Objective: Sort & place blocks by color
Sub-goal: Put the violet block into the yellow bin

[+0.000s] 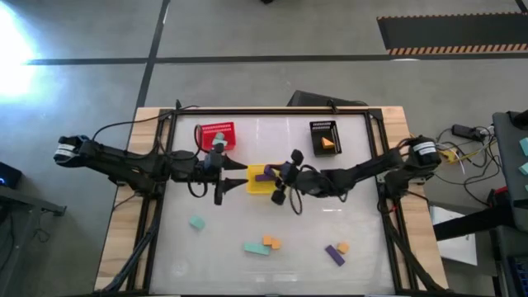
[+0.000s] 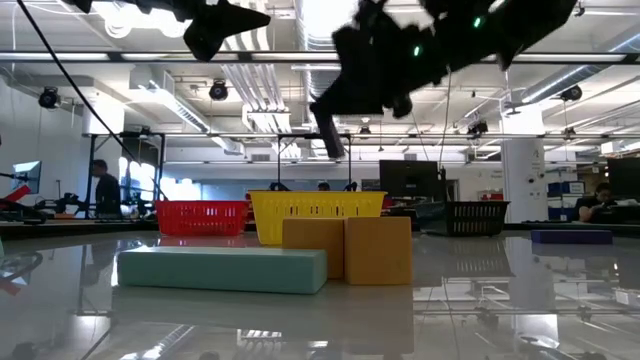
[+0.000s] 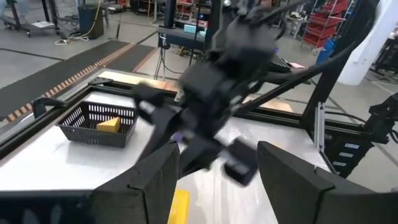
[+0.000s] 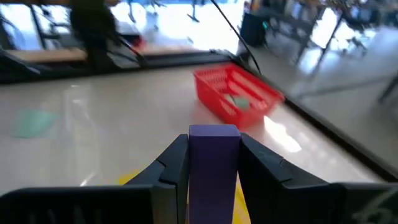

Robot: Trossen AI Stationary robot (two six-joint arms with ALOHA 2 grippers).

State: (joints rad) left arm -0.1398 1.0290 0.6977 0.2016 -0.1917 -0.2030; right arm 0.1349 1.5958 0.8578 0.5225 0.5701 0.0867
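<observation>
- While the right gripper (image 4: 213,163) hangs above the yellow basket (image 1: 258,183) mid-table, its fingers are clamped on a purple block (image 4: 214,155), one finger on each side face.
- Left gripper (image 1: 241,176) sits just beside the yellow basket, on the red-basket side; fingers spread, nothing between them.
- Red basket (image 1: 218,135): a teal block (image 4: 238,101) lies inside, visible from above and from the right wrist.
- Black basket (image 1: 323,137): one orange wedge (image 1: 327,143) inside.
- Yellow basket: something purple shows inside from above, partly hidden by the right gripper; cannot tell whether it lies in the basket or is the held block.
- Loose on the near half of the table: a lone teal piece (image 1: 196,222); a teal bar (image 1: 256,248) touching an orange block (image 1: 271,242); a purple bar (image 1: 334,255) beside a small orange piece (image 1: 343,247).
- Low view gives the teal bar in front of two orange blocks side by side; the high view shows those as one lump.
</observation>
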